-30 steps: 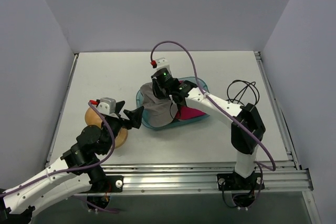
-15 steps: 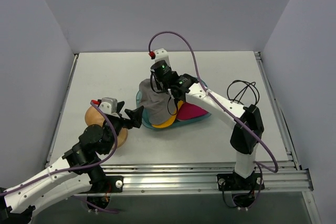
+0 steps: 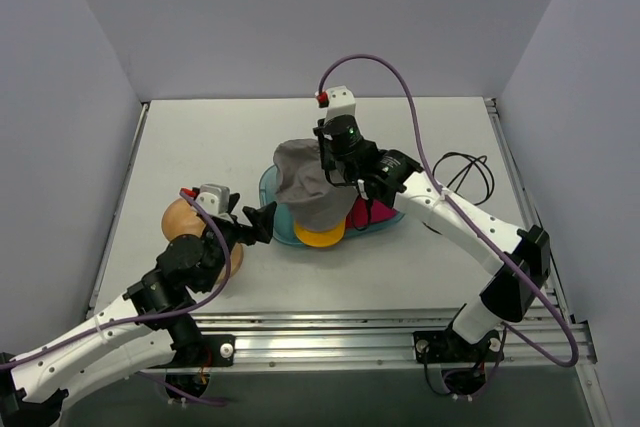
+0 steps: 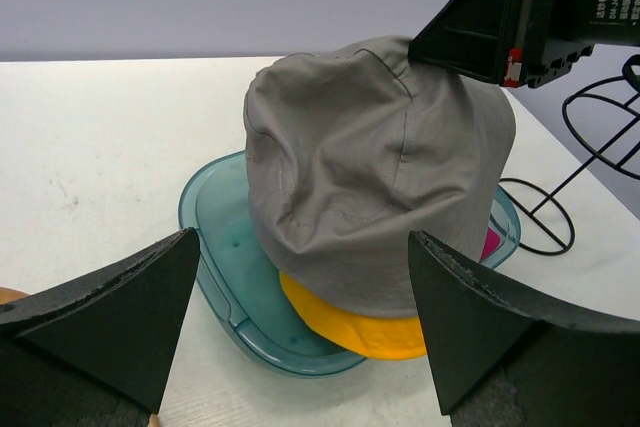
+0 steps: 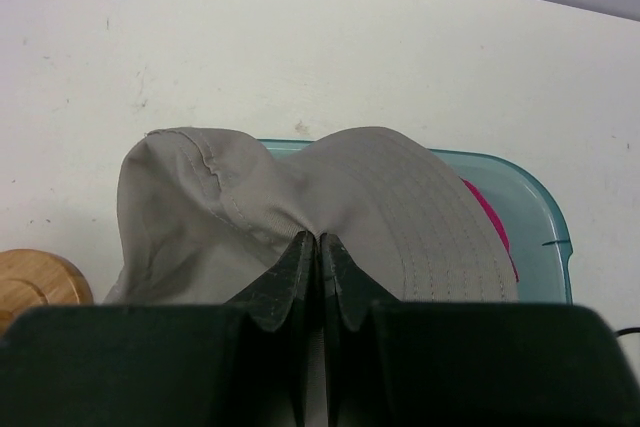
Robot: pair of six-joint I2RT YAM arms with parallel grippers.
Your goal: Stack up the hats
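Observation:
My right gripper is shut on a fold of the grey hat, which hangs above the teal tray. From the top view the grey hat dangles from the right gripper. Under it a yellow-orange hat lies in the tray, and a strip of magenta hat shows at the tray's right side. My left gripper stands open just left of the tray, its fingers wide apart and facing the grey hat. No pale pink hat is in view.
A round-topped wooden stand sits under my left arm, left of the tray; its top also shows in the right wrist view. A black wire loop lies on the table right of the tray. Grey walls enclose the table on three sides.
The right gripper closed on the grey hat and lifted it up and to the right, uncovering the yellow-orange hat. The left arm edged slightly toward the tray.

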